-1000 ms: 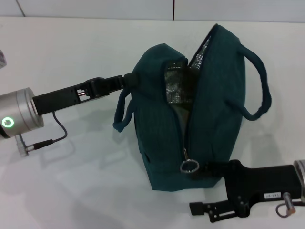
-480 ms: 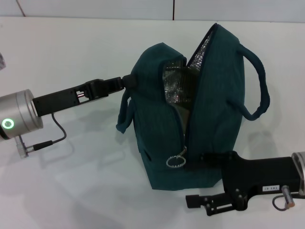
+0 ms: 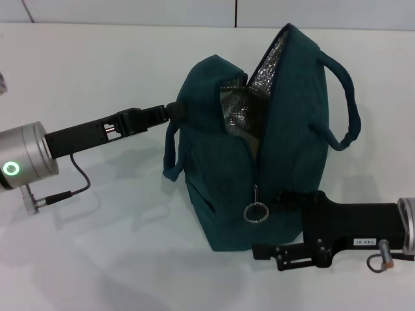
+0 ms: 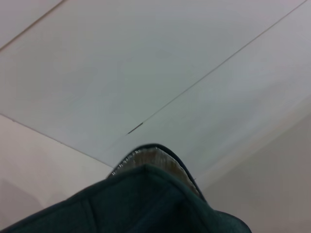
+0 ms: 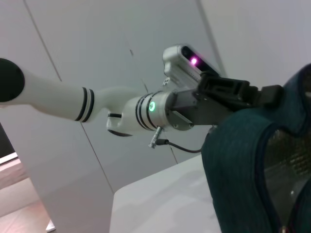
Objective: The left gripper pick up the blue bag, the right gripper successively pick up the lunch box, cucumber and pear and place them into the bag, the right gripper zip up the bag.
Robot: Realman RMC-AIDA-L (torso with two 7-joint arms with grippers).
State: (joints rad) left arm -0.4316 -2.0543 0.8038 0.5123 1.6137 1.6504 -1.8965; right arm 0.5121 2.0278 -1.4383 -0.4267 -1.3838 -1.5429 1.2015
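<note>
Moved since a second ago — right gripper [image 3: 282, 223] slid up along the bag [image 3: 259, 142] side, zip ring [image 3: 257, 212] shifted with it, bag more upright and its mouth a bit narrower. Still unzipped over most of the seam, silver lining showing at the top; nothing of the lunch box, cucumber or pear visible anywhere, presumably inside. Risks, as a guess: pull slipping out of the right fingers if the tug goes off the seam line; slider snagging on lining or fabric where the seam bends; bag tipping or dragging over the table [image 3: 97, 78] if the left hold gives. Right arm low, reaching in level from the robot's right, fingertips tucked against the bag by the ring — open, not closed on the pull. Left gripper [image 3: 174, 110] stretched out level from the left, pinched onto the bag's upper edge beside the handle [image 3: 172, 152], bracing it.
</note>
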